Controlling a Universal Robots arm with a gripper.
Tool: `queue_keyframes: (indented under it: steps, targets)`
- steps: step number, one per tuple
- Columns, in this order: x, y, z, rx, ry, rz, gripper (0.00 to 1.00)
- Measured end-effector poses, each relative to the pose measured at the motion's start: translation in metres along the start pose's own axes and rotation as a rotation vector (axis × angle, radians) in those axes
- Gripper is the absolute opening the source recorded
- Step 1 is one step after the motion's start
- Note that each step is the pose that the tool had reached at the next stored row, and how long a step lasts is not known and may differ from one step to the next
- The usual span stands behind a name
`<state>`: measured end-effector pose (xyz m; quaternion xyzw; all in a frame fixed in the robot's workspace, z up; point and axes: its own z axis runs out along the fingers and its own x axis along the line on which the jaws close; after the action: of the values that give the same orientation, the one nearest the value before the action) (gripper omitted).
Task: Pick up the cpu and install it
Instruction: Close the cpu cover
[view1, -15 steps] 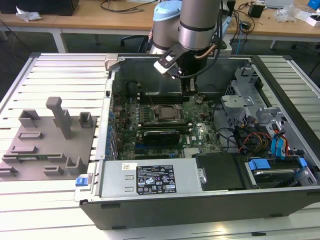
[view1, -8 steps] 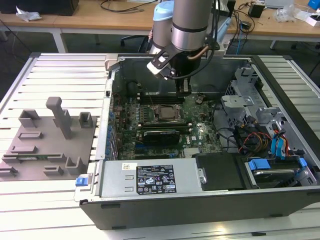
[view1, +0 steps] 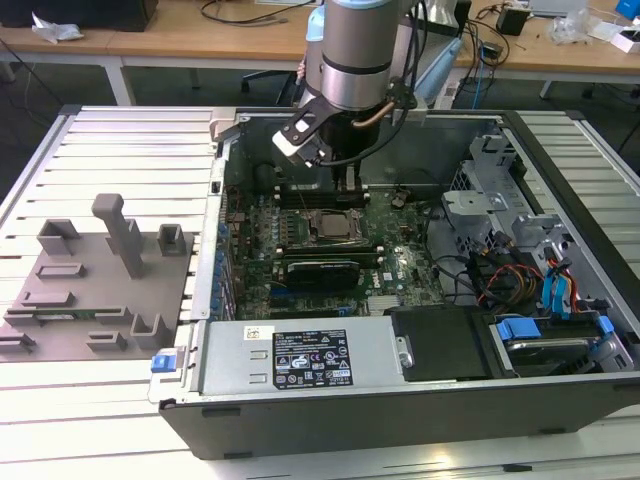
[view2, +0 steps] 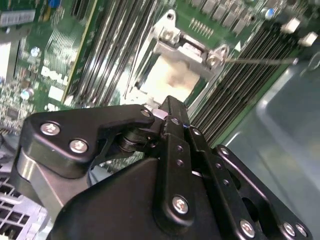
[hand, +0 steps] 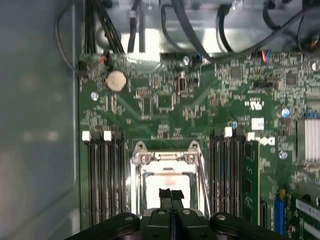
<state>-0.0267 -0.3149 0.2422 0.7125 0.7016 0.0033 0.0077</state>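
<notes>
Soft, even room light from above fills the exterior view, and the inside of the computer case (view1: 400, 415) is dimmer below the pincer (view1: 345, 185). In both wrist views glare bleaches the cpu (hand: 167, 181) (view2: 167, 80), just beyond the pincer's tips, to featureless white. In the second wrist view the motherboard (view2: 55, 55) past the pincer is blurred, while the pincer's black links look crisp.
</notes>
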Motion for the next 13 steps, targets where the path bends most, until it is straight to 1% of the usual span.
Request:
queue_keyframes:
  steps: [2, 13]
  targets:
    - [0.0000, -0.0011, 0.0004, 0.0008, -0.0003, 0.000, 0.11]
    - [0.0000, -0.0012, 0.0005, 0.0007, -0.0002, 0.000, 0.11]
